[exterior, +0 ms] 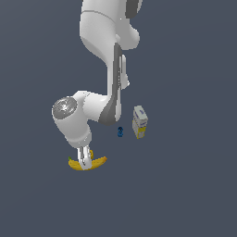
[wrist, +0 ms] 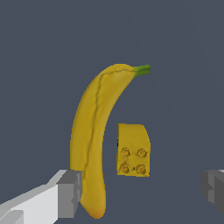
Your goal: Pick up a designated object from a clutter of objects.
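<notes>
The designated object, a tiny yellow block (wrist: 133, 151) with four round studs on one face, lies right beside the long curved banana (wrist: 94, 140). My gripper (wrist: 142, 190) is open above them. One finger (wrist: 70, 192) sits against the banana's lower end and the other finger (wrist: 214, 186) is far off to the block's other side, so both block and banana lie within the span. In the exterior view the gripper (exterior: 84, 163) hangs low over the banana (exterior: 99, 162). A bit of yellow (exterior: 90, 152) behind the fingers looks like the block.
A tiny blue thing (exterior: 120, 132) and a white-and-yellow carton (exterior: 140, 121) stand to the exterior view's right of the arm, apart from the banana. The floor is a plain dark grey surface.
</notes>
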